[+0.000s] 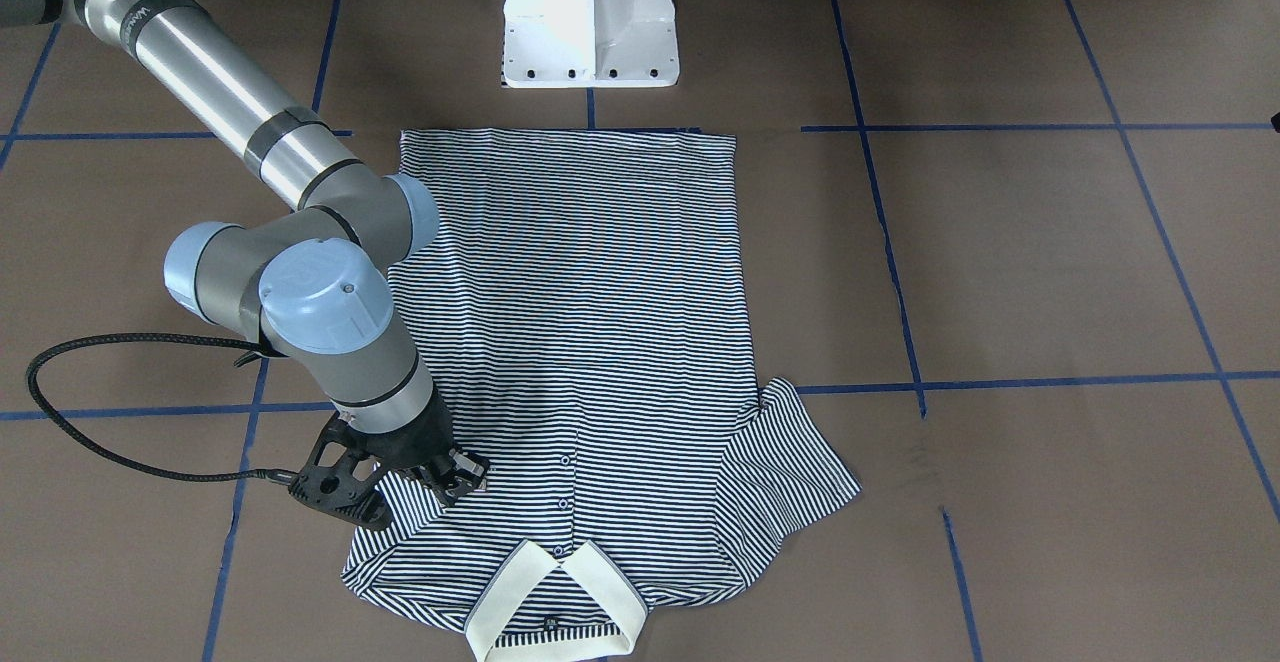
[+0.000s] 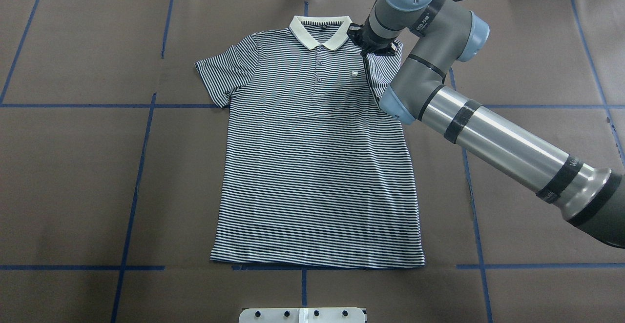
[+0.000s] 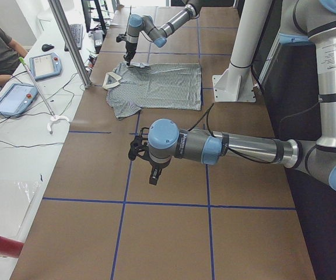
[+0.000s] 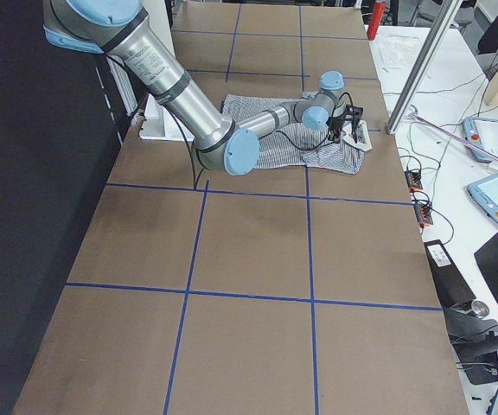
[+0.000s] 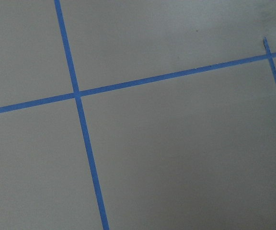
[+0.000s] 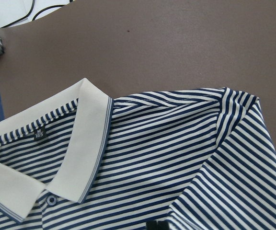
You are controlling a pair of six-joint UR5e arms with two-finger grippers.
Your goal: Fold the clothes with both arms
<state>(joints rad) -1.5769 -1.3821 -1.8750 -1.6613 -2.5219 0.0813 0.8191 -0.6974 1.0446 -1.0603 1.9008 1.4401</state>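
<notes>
Navy-and-white striped short-sleeved polo shirt (image 2: 317, 167) lies flat mid-table, collar far. Right black two-finger gripper (image 1: 462, 477) sits on right-side sleeve (image 1: 400, 517), which is folded in; grip can't tell. Left black two-finger gripper (image 3: 154, 177) is well apart at the left; holds nothing. Step, prob.: sleeve folds. Next: left-side sleeve (image 2: 219, 74) needs folding in.

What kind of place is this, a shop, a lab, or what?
Most likely a robotics lab: a brown table gridded with blue tape, a grey robot arm over a striped polo shirt, and teach pendants on a side bench.
</notes>
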